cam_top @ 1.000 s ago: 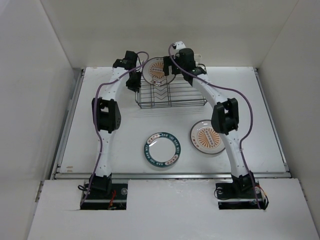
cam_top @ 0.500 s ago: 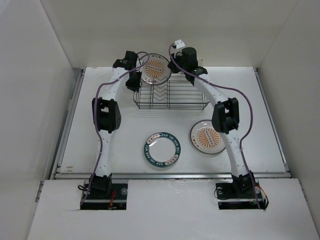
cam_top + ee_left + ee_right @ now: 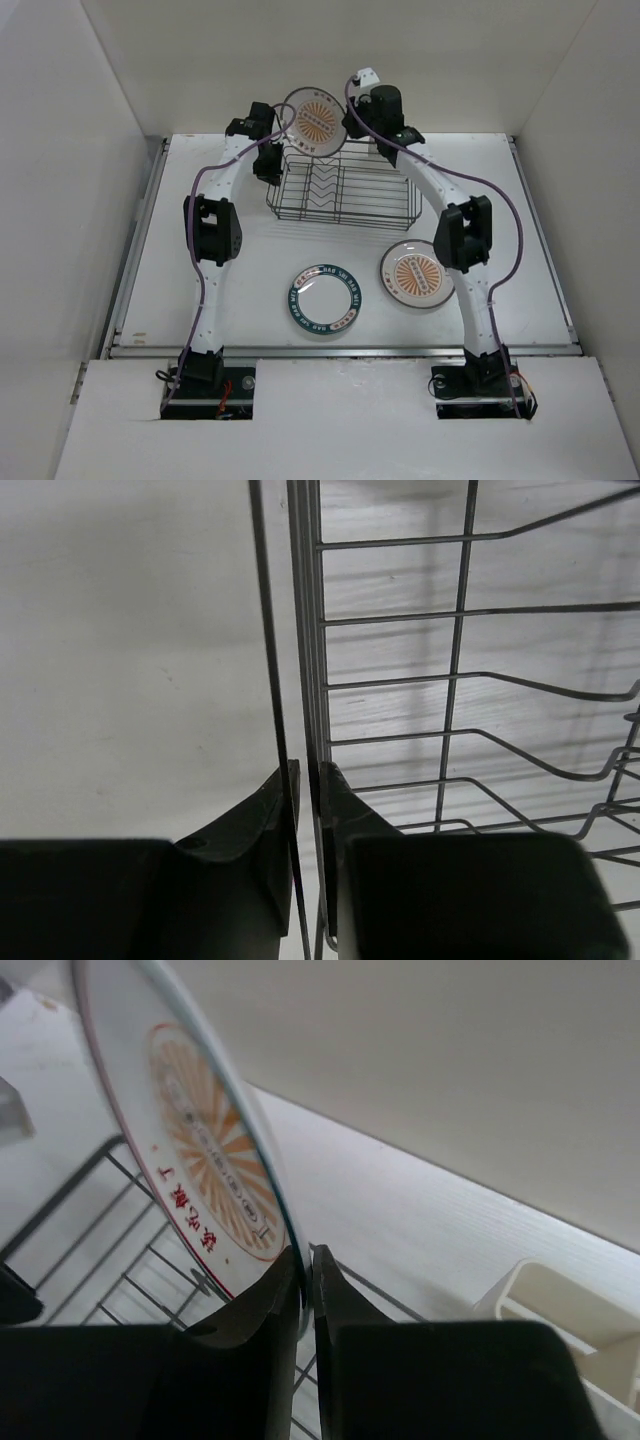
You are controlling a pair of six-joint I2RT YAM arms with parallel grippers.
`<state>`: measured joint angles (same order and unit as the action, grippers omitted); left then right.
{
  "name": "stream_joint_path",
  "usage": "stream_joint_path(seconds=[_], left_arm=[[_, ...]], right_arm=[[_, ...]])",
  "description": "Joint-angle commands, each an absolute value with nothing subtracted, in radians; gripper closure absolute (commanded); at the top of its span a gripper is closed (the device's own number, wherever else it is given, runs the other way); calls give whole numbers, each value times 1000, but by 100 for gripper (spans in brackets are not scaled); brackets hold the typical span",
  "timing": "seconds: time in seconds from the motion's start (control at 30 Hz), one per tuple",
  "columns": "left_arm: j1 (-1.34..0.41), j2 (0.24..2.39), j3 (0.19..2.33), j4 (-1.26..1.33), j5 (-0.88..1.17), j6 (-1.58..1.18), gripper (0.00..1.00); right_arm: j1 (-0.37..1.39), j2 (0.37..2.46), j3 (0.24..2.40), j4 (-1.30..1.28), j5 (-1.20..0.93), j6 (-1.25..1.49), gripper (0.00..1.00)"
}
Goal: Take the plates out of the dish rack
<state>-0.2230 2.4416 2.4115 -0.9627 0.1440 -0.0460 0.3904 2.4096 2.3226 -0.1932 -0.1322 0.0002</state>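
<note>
Showing white plate (image 3: pixel 315 120), orange sunburst, dark rim, dark wire rack (image 3: pixel 340 214)

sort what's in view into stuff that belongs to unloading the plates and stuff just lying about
Job: dish rack, pinched by left gripper; held sunburst plate in right gripper; teal-ring plate and second sunburst plate, flat on the table.
Lying about: white plastic piece by the rack.

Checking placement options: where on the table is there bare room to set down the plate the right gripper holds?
Bare table lies between the left arm and the teal-ring plate, and right of the right arm toward the table's edge. Crowded: front centre, where that plate and the flat sunburst plate sit close, and around the dish rack.
</note>
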Motion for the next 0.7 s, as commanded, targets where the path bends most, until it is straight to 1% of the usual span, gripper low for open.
stream_joint_path(seconds=[0.0, 0.23, 0.33, 0.47, 0.5, 0.57, 0.6, 0.67], left_arm=[[-221, 2404, 2422, -1003, 172, -61, 100], [-221, 2404, 2422, -1003, 172, -77, 100], [-212, 2404, 2422, -994, 163, -110, 100], [-151, 2395, 2402, -974, 219, -207, 100], [-137, 2395, 2402, -963, 233, -242, 100], [-88, 2395, 2393, -963, 262, -274, 100], [-72, 2395, 2393, -951, 271, -288, 100], [-49, 2395, 2393, -930, 300, -298, 100]], right_arm=[[394, 2205, 2310, -84, -54, 78, 100], [394, 2105, 2299, -144, -9, 127, 100], [376, 2040, 2261, -173, -18, 192, 100], [328, 1915, 2126, -227, -96, 278, 100], [319, 1849, 2055, -247, -112, 288, 100], [290, 1777, 1982, -277, -138, 317, 100], [279, 1702, 1904, -299, -147, 333, 100], [250, 1616, 1808, -353, -147, 409, 100]])
